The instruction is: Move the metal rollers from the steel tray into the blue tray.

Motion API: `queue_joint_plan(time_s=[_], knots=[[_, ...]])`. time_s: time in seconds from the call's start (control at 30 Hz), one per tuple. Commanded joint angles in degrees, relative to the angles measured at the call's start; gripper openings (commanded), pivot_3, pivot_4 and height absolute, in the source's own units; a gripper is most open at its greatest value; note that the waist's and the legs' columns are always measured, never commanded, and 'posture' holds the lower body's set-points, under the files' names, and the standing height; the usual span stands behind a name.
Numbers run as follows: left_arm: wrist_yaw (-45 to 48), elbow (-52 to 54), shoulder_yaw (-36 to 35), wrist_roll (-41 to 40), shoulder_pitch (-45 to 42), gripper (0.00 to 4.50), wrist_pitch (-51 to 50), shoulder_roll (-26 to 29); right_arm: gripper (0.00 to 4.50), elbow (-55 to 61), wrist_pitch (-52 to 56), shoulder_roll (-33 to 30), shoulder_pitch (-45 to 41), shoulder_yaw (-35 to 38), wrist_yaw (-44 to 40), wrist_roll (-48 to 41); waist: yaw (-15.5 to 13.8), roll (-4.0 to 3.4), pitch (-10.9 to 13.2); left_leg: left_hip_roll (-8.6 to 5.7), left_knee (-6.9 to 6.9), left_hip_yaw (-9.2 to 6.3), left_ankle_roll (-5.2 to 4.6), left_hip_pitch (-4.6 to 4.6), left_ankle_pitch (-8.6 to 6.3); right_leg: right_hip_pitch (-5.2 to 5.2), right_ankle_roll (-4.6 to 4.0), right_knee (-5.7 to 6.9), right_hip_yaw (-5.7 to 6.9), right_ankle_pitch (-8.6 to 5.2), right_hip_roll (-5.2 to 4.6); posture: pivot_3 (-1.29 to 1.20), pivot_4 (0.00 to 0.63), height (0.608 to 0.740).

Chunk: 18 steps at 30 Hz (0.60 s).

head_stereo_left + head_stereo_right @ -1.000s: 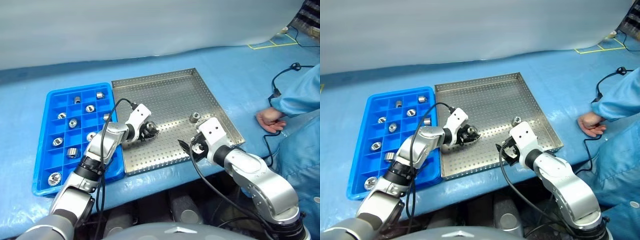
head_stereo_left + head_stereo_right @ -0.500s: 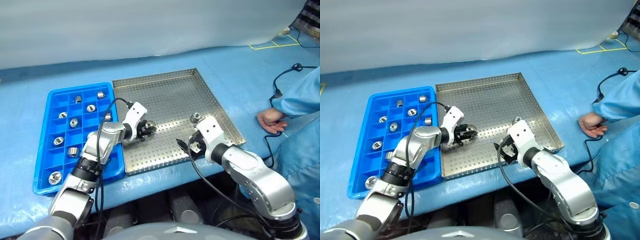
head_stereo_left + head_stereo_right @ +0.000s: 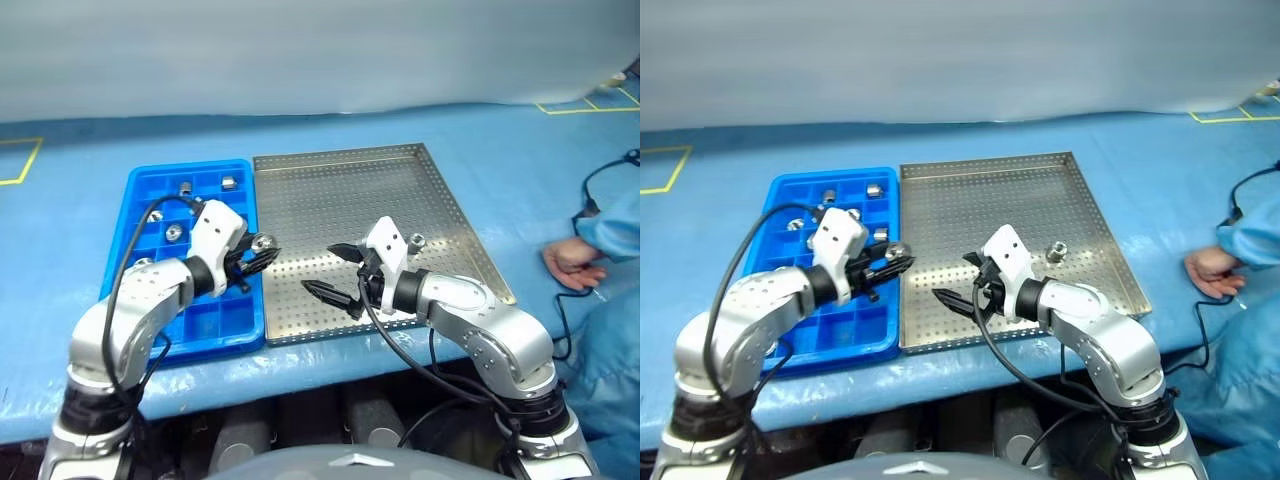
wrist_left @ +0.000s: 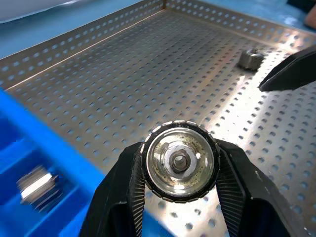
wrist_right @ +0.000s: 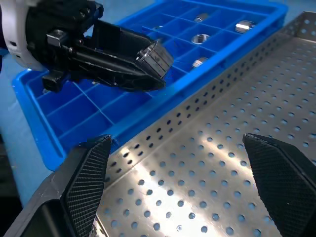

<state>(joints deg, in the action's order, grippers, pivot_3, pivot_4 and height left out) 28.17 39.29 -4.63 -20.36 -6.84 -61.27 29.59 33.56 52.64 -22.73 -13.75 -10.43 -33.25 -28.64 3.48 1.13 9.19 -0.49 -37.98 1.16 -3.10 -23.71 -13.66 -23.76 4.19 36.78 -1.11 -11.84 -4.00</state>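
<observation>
The blue tray (image 3: 150,300) lies left of the steel tray (image 3: 440,215), touching.

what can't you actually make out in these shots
- Near compartments of the blue tray, head views: the left arm and the left pincer cover them, so their rollers can't be counted.
- Roller in the blue tray, left wrist view: blurred.
- Person's hand, head views: body cut off by the picture's edge.
</observation>
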Motion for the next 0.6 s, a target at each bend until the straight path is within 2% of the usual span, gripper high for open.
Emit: queue_joint_plan(time_s=[0.03,0.23,0.53,0.6], knots=[[-4.4,7.6,-5.1,0.2,3.6,1.70,-3.1,-0.4,4.50,-0.2,-1.5,-0.5,-1.7,-0.9,-1.6,-0.9,-1.4,0.04,0.0,-0.02,-0.02,-0.02,0.00,-0.01,0.00,0.00,-0.20,0.00,0.07,-0.12,-0.06,0.03,0.150,0.740],[-7.1,12.9,-8.6,-1.0,11.4,1.70,-6.2,-1.3,4.50,-2.4,-2.0,-1.0,-3.5,-2.9,-2.1,0.7,-3.4,0.05,0.0,-0.05,-0.07,-0.15,0.03,0.03,0.00,0.00,-0.38,-0.03,0.33,-0.19,-0.22,0.06,0.150,0.740],[-7.0,10.7,-7.1,-2.0,14.2,1.70,-5.6,-1.0,4.50,-1.8,-2.4,-1.3,-3.5,-3.1,-1.3,1.1,-4.2,0.05,0.0,-0.05,-0.03,-0.21,0.08,-0.01,0.02,0.02,-0.49,-0.04,0.42,-0.22,-0.35,0.03,0.150,0.740],[-6.5,10.3,-6.9,-2.5,14.3,2.45,-5.0,-1.2,4.50,-1.4,-2.3,-1.4,-3.1,-3.0,-0.8,1.1,-4.2,0.05,0.0,-0.05,0.00,-0.19,0.08,-0.02,0.02,0.04,-0.50,-0.06,0.41,-0.22,-0.35,0.02,0.150,0.740]])
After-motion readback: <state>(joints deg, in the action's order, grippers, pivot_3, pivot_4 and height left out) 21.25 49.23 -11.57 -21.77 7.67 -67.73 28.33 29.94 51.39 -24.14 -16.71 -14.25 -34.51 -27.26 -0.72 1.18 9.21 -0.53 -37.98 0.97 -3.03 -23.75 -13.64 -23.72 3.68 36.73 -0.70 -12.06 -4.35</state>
